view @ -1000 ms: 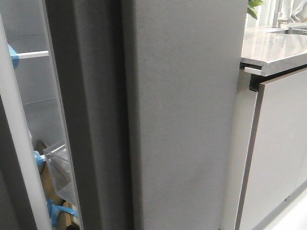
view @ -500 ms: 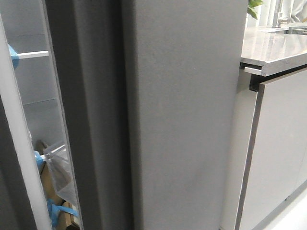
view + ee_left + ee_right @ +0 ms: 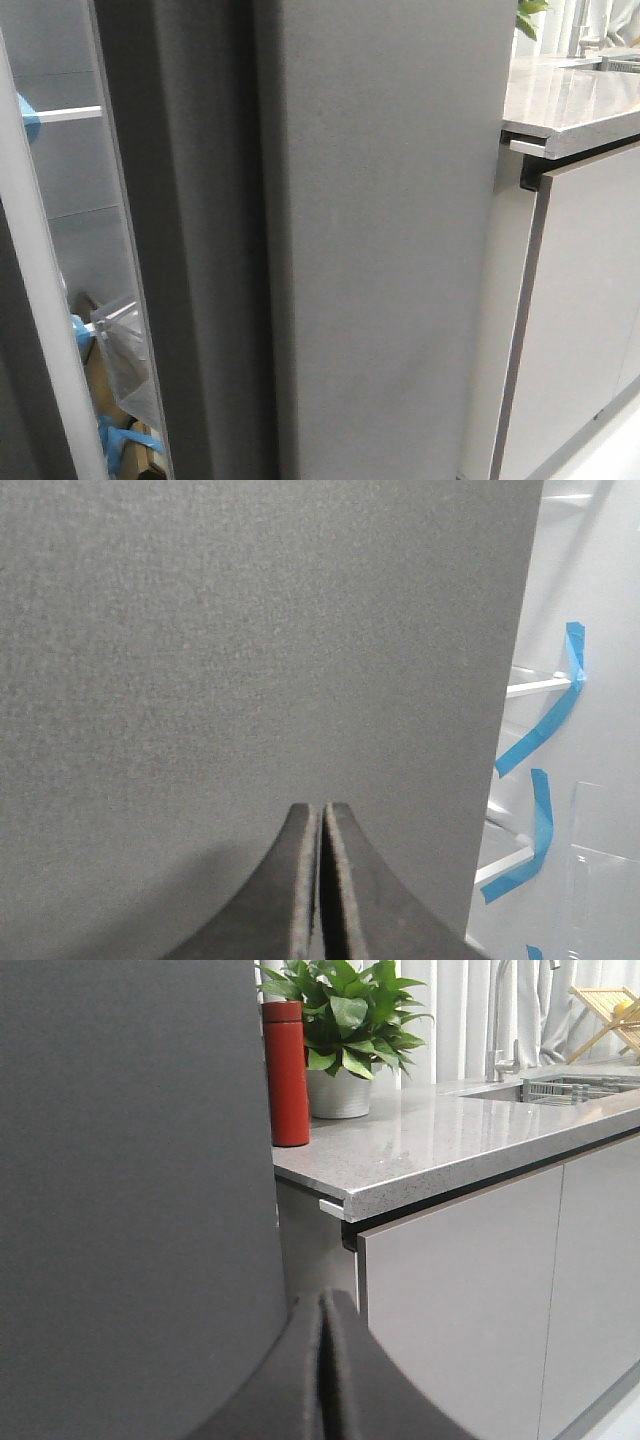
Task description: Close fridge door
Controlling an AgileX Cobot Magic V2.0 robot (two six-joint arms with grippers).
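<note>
- Tall matte dark grey fridge door [image 3: 385,240] fills centre frame in the front view, unchanged over the last second; the gap at left is as wide as before, so closing has stalled.
- Left gripper [image 3: 321,880] and right gripper [image 3: 322,1370]: fingers pressed together, holding nothing.

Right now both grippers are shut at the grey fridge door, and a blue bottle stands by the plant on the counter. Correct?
Not quite: the bottle is red, as the right wrist view shows. The rest holds: left gripper and right gripper are shut at the fridge door, and the bottle stands beside the plant on the counter.
</note>
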